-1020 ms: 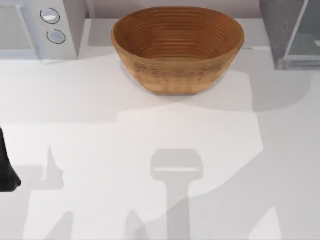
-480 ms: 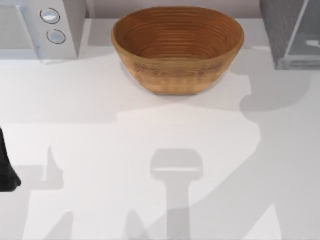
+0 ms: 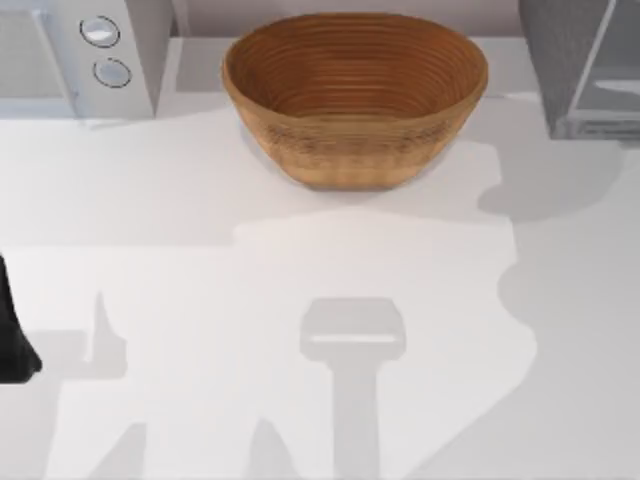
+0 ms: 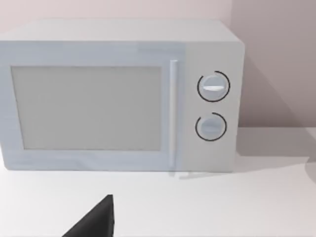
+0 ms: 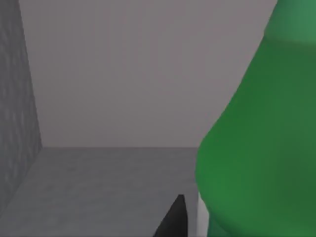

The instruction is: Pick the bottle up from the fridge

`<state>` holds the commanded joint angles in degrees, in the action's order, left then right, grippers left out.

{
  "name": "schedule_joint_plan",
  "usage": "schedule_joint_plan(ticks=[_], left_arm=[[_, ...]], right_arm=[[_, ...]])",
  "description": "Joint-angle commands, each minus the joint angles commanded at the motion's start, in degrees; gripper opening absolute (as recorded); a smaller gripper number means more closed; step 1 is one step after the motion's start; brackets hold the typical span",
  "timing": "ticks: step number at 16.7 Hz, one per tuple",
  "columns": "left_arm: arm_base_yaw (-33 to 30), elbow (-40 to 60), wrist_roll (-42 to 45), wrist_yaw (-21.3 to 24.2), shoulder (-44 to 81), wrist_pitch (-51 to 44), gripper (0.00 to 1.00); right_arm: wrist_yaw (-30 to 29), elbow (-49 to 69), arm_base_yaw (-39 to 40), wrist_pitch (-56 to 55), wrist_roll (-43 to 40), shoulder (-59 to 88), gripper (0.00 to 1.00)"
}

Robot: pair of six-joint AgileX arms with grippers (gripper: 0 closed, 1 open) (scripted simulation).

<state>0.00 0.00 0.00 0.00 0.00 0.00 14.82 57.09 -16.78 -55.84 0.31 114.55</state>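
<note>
Reaching inside fridge beside bottle.

The basket looks woven and ribbed, the bottle smooth, the fridge speckled, the table matt.

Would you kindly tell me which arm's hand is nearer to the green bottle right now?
Right. Its wrist view shows the bottle looming close, inside the fridge, with a fingertip beside it. The left arm sits parked at the table's left edge, facing the microwave.
</note>
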Motion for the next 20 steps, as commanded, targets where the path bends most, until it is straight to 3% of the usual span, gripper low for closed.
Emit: schedule_joint_plan(ticks=[12, 20], left_arm=[[0.0, 0.0, 0.0, 0.0, 0.0, 0.0, 1.0], [0.0, 0.0, 0.0, 0.0, 0.0, 0.0, 1.0]], right_arm=[[0.2, -7.4, 0.4, 0.1, 0.1, -8.0, 0.0], [-3.9, -20.6, 4.6, 14.9, -0.3, -36.5, 0.0]])
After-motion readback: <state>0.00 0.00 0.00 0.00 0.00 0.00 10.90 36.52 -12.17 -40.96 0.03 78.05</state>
